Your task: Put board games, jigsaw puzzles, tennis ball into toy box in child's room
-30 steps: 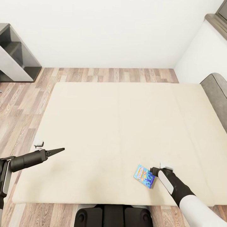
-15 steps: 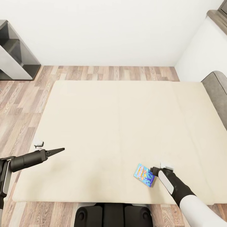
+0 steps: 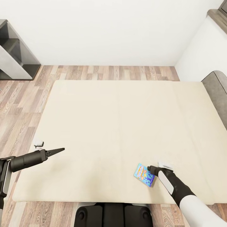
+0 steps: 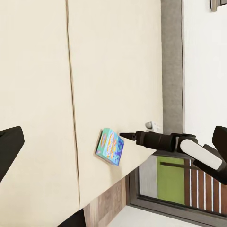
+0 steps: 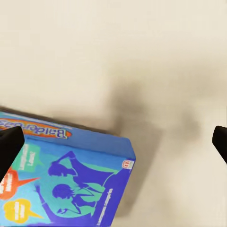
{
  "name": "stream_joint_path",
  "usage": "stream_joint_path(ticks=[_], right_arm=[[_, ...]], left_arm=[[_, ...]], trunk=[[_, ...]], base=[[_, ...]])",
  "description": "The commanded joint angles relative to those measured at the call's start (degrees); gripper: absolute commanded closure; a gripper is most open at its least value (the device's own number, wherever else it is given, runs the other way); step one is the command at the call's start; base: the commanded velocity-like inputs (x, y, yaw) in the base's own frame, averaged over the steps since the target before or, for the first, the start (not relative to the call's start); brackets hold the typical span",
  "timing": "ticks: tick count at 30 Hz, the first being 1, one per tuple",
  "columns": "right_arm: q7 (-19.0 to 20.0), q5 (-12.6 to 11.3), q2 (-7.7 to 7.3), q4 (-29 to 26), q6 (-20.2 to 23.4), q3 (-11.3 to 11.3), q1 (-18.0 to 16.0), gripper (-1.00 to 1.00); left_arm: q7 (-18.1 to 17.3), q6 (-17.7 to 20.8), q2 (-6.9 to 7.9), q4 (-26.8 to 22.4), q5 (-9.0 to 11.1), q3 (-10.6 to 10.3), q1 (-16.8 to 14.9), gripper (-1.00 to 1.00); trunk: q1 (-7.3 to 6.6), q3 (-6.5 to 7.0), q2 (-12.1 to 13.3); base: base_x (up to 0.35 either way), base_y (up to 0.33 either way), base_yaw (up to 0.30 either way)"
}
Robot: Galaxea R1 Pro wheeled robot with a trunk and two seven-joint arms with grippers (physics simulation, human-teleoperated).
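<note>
Head view: bed (image 3: 119,126) takes most of the frame. Board game (image 3: 144,175) lies flat near its front edge, just left of the right gripper (image 3: 150,168); blue cover, cartoon art. Right gripper's spread wide around a corner (image 5: 125,156). Risk: off-centre grasp, box slides on the soft bed. Left gripper (image 3: 58,150) looks open, well away.

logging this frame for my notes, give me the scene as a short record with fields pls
surface: cream bed, seen from above
toy in view: blue board game lying flat near the bed's front edge
right gripper: at the board game's edge, fingers spread wide in its wrist view, nothing held
left gripper: over the bed's left side, away from the game, fingers look spread wide
floor: wood planks around the bed
other: grey shelf by the far wall
</note>
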Motion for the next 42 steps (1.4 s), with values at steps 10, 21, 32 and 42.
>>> stream_joint_path(ticks=[10,21,32,42], right_arm=[[2.17,-0.57,-0.15,-0.11,0.45,0.39,-0.06,-1.0],[2.37,-0.71,-0.17,0.15,0.81,0.38,-0.06,-1.0],[4.5,-0.86,-0.34,0.35,1.49,0.39,-0.06,-1.0],[14.59,-1.2,-4.38,0.33,5.01,0.3,-0.06,-1.0]], left_arm=[[-0.27,0.6,0.0,-0.02,-0.1,0.03,-0.03,-1.0],[-0.27,0.6,0.0,-0.02,-0.1,0.03,-0.03,-1.0],[-0.27,0.6,0.0,-0.02,-0.1,0.03,-0.03,-1.0],[-0.27,0.6,0.07,-0.02,-0.1,-0.04,-0.03,-1.0]], trunk=[[0.03,-0.07,-0.09],[0.03,-0.07,-0.09],[0.03,-0.07,-0.09],[0.03,-0.07,-0.09]], base=[[0.0,0.0,0.0],[0.0,0.0,0.0],[0.0,0.0,0.0],[0.0,0.0,0.0]])
